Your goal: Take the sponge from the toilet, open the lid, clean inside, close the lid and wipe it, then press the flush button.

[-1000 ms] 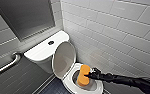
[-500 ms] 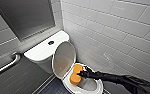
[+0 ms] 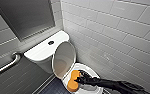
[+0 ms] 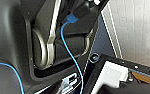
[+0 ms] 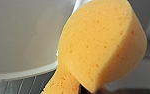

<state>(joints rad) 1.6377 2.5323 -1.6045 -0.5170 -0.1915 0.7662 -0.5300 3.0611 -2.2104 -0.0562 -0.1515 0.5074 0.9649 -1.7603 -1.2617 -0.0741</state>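
Black and clenched, the right gripper (image 3: 79, 78) pinches the orange sponge (image 3: 73, 82) at its narrow middle, and the foam bulges out past the pinch. The sponge sits on the left side of the white toilet seat. Just behind it the lid (image 3: 64, 59) stands raised against the tank (image 3: 38, 51), whose top carries the flush button (image 3: 51, 42). A grab bar (image 3: 6, 65) runs along the grey wall at the left.

White glossy toilet (image 3: 38, 53) has its oval lid (image 3: 64, 59) flipped up, leaning back toward the tank. The thick orange-yellow sponge (image 3: 73, 81) is down over the open bowl, pinched in the middle. The little dark flush button (image 3: 51, 42) sits mid tank top.
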